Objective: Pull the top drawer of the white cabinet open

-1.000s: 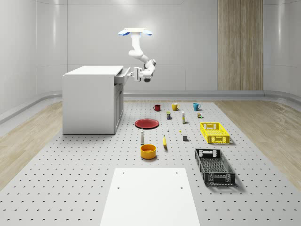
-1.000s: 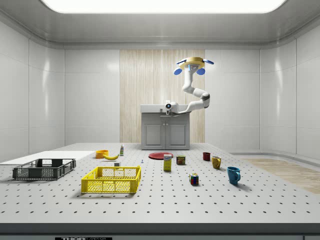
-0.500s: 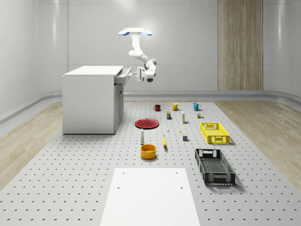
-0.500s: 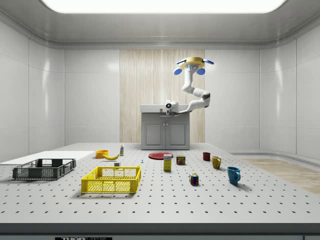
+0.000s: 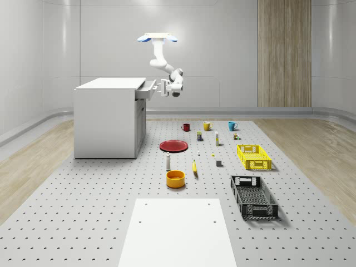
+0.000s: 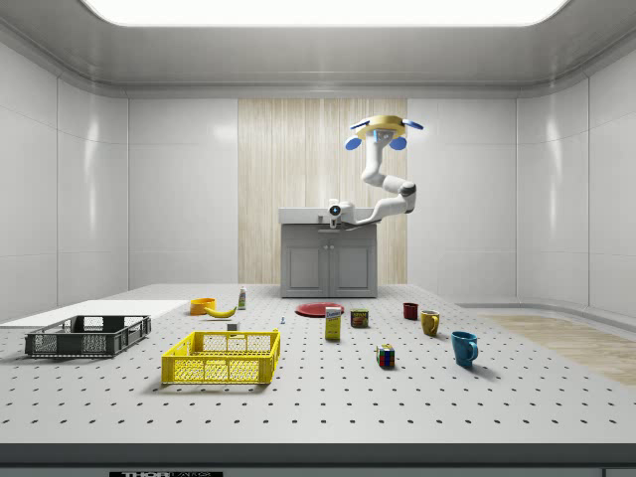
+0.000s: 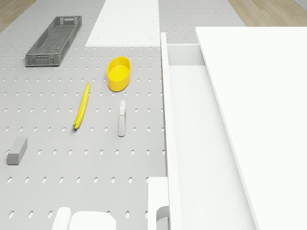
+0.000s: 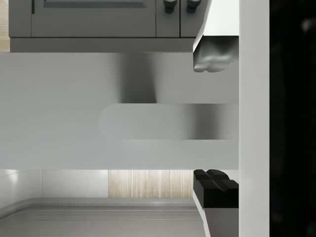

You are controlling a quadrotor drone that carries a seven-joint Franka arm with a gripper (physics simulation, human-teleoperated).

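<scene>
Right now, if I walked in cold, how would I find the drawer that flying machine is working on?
Look for the white cabinet at the whole-scene view's left. Just under its flat top, the top drawer juts out toward the floor mat, with the gripper at its front and the drone hovering above. The grey doors below it are flush and closed.

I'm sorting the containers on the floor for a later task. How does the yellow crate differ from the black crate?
The yellow crate is bright yellow; the black crate is dark. In the whole-scene view, the yellow crate lies farther back, nearer the mugs, while the black crate sits closer to the camera, beside the white board. The two crates look about the same size and shape. Both are open-topped, lattice-walled, empty and rest flat on the perforated floor.
</scene>
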